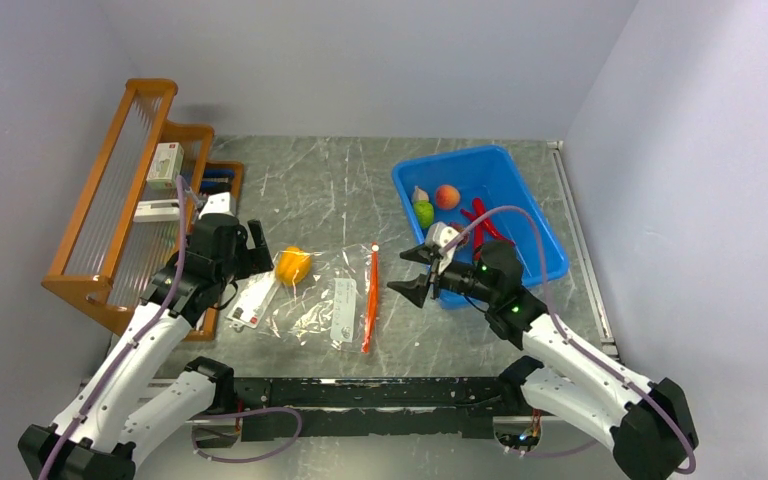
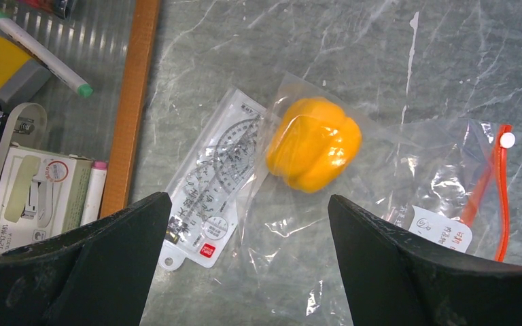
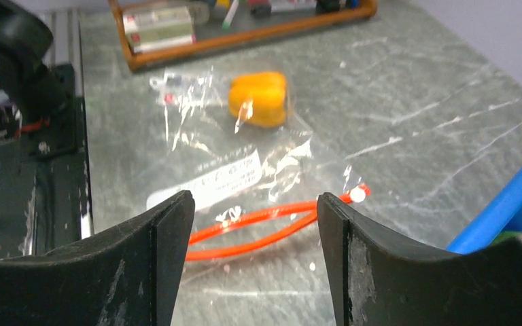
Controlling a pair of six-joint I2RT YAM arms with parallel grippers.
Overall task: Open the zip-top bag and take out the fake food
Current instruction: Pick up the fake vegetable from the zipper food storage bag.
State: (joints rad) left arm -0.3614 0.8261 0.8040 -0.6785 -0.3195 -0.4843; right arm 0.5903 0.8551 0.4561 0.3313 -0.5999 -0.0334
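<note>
The bag (image 1: 325, 300) lies on the counter (image 1: 360, 190), with the pepper (image 1: 293, 265) inside its far left end. The left gripper (image 2: 243, 210) and right gripper (image 1: 412, 272) are both wide open and empty. It seems better to lift that left end, so the pepper slides out.

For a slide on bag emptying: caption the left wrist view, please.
Open left gripper hovers above the orange-yellow bell pepper inside the clear zip-top bag, a protractor packet alongside.

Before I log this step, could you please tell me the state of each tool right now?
Left tool: open, empty, above the bell pepper in the zip-top bag.
Right tool: open, empty, near the bag's zip strip.
</note>
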